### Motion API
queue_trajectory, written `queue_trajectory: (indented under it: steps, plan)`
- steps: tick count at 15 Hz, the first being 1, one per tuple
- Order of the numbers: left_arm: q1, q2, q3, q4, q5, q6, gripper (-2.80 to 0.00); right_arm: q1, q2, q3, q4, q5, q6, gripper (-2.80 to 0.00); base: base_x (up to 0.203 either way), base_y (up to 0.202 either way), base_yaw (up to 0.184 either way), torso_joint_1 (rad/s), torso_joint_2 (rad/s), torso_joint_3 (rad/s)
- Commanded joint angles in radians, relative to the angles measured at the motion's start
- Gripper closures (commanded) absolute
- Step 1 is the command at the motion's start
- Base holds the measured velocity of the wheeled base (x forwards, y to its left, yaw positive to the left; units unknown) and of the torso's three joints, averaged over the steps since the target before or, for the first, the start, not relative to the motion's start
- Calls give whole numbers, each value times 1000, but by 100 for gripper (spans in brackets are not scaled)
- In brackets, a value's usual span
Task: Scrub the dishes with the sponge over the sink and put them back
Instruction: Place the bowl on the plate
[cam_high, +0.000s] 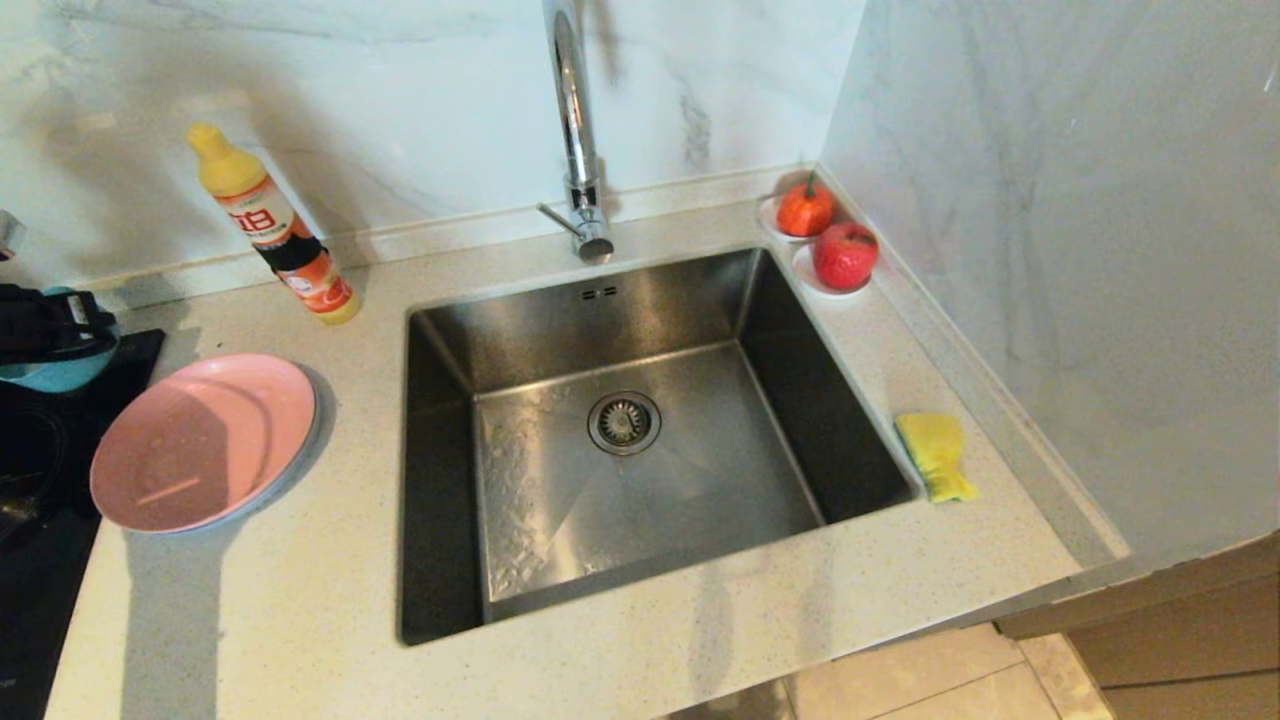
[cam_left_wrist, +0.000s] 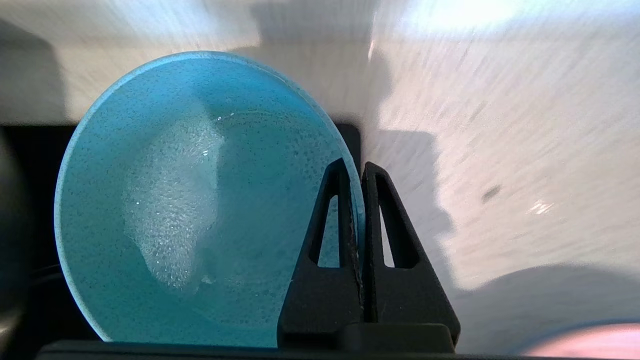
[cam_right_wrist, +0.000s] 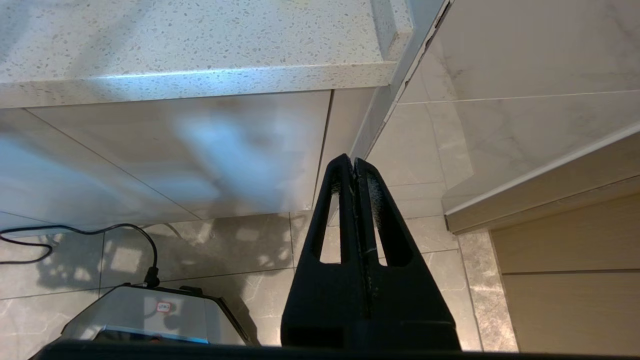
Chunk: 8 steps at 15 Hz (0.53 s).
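Pale speckled countertop (cam_high: 300, 600) against marble-patterned walls, with a dark surface (cam_high: 40, 560) at the far left edge. Stainless steel sink (cam_high: 450, 330) set into the middle of the counter, round strainer drain (cam_high: 624, 422) in its floor, tall chrome tap (cam_high: 578, 130) standing behind its rear rim. Basin holding no dishes.

Left gripper (cam_left_wrist: 361, 170) at the far left of the head view, over the dark surface, clamped tight on the rim of the teal-blue bowl (cam_left_wrist: 190, 200): one finger inside the rim, one outside. Bowl tilted toward the wrist camera, patch of white foam clinging to its inner face. Whether bowl is clear of the surface below: cannot tell.

Pink plate (cam_high: 200, 440) lying flat on the counter left of the sink, partly overhanging the dark surface, stacked on a pale plate (cam_high: 300, 462) of which only a thin edge shows.

Yellow sponge (cam_high: 935, 455) lying on the counter just beside the right rim of the sink, well apart from both grippers.

Detergent bottle (cam_high: 275, 228), yellow cap, orange label, standing upright near the back wall left of the tap. Two red fruits (cam_high: 826, 232) on small white saucers (cam_high: 812, 280) in the rear right corner.

Right gripper (cam_right_wrist: 354, 165) hanging above counter level, out past the front edge, pointed at the tiled floor (cam_right_wrist: 425, 200), fingers pressed together on nothing.
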Motion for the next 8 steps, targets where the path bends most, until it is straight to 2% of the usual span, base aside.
queue_trajectory:
  steps: [1,5,8]
  plan:
    - [1,-90,0,28,1,-38,0,0,1,0,1,0,-1,0,0,0,0,0,0,0]
    - [-2,-228,2,237,-7,-78,0,0,1,0,1,0,-1,0,0,0,0,0,0,0]
    - [-36,-335,12,406,-13,-109,0,0,1,0,1,0,-1,0,0,0,0,0,0,0]
